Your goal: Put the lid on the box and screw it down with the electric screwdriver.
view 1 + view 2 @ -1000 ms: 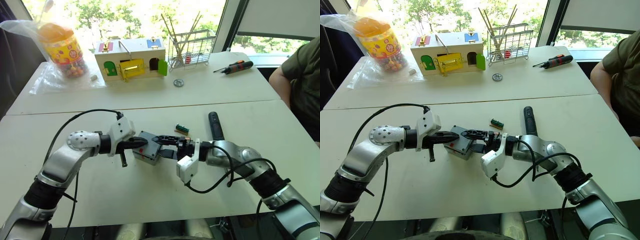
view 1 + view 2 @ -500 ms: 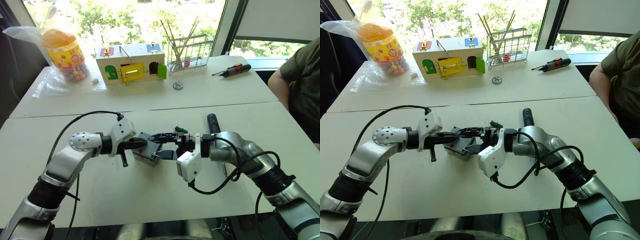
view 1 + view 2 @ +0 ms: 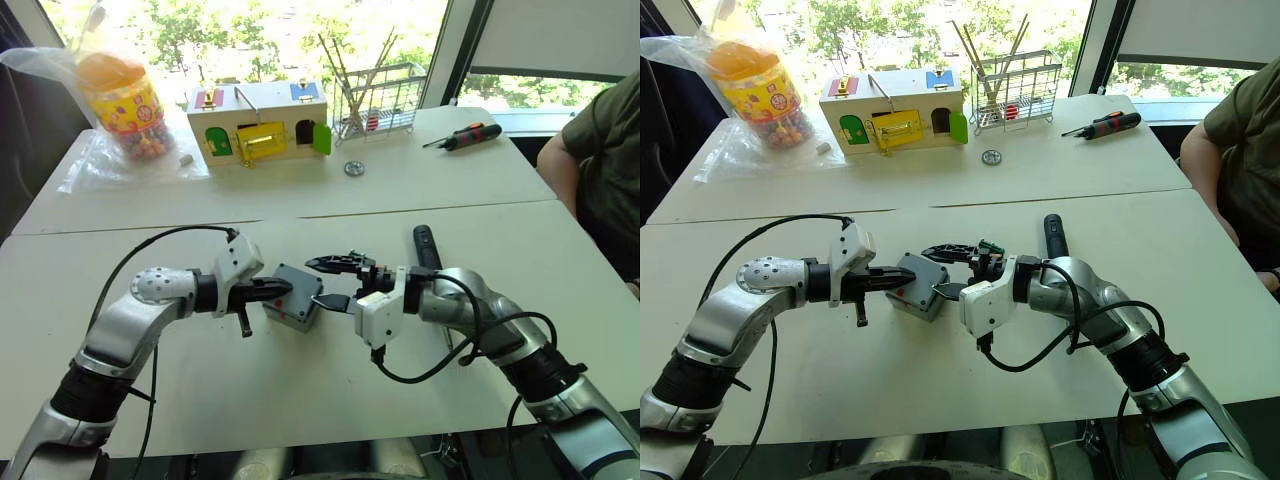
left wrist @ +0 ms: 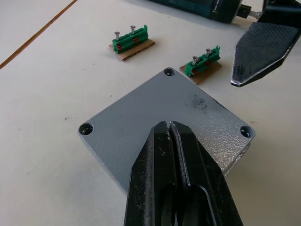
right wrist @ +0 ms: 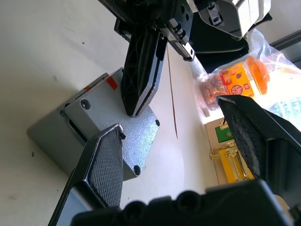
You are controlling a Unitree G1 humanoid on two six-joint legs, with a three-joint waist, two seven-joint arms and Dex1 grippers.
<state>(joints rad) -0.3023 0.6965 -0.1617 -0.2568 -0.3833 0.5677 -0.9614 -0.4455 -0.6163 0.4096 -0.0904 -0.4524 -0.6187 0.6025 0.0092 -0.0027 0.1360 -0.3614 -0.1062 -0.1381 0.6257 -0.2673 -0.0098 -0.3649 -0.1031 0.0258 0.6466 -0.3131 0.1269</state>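
1. while the lid (image 4: 165,121) already sits on the box (image 3: 290,310) at mid-table, you have the left gripper (image 4: 170,128) pressed tip-down on it, fingers closed together and holding nothing.
2. your right gripper (image 3: 333,281) hangs just beside the box, jaws wide apart and empty.
3. the lid looks like stiff, textured grey metal, and in the right wrist view it seems slightly skewed on the box; it will likely slide, so keep it pinned.
4. the screwdriver (image 3: 426,247) lies behind your right arm; it looks smooth and round, so grip it mid-barrel.
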